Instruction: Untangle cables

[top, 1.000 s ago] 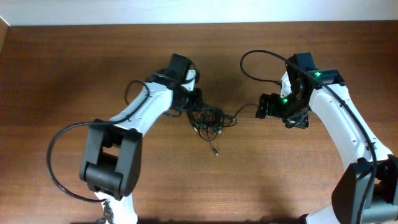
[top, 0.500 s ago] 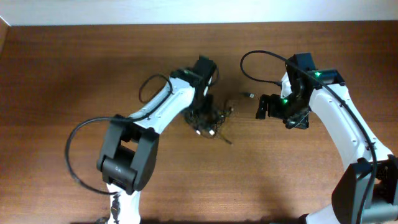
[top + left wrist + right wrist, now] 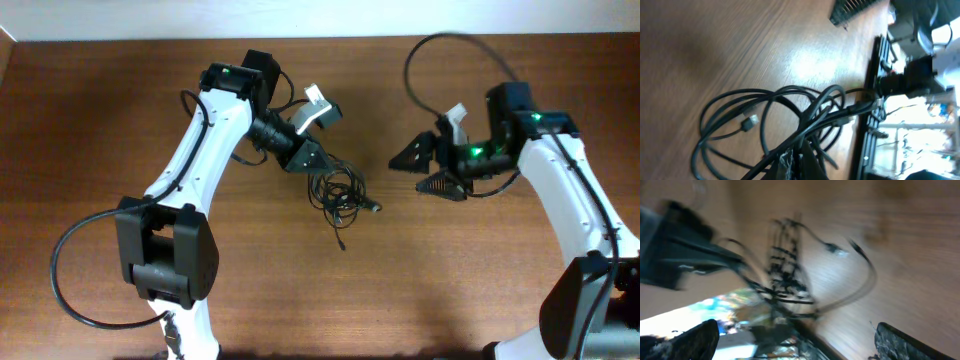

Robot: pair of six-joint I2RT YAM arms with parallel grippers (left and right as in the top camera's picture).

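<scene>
- A desk (image 3: pixel 90 120) of brown wood with a fine lengthwise grain and a soft sheen fills the overhead view.
- Two robot arms, smooth white shells with black joints, reach in from the near edge: the left arm (image 3: pixel 190 165) and the right arm (image 3: pixel 580 200).
- The left pincer (image 3: pixel 318 163) has dark, wedge-shaped fingers. They are closed on the top of the cables, which pass between their tips in the left wrist view.
- The right pincer (image 3: pixel 405 174) is spread wide and holds nothing. Its ribbed black fingers (image 3: pixel 900 342) sit far apart, and it stands apart from the bundle on the bundle's right.
- The cables (image 3: pixel 338 192) are very thin, glossy black wires in overlapping round loops. They hang in the air over the middle of the desk, just below the left pincer.
- One loose tail (image 3: pixel 342 240) trails toward the near edge.
- A small pale plug (image 3: pixel 747 121) lies inside the loops.
</scene>
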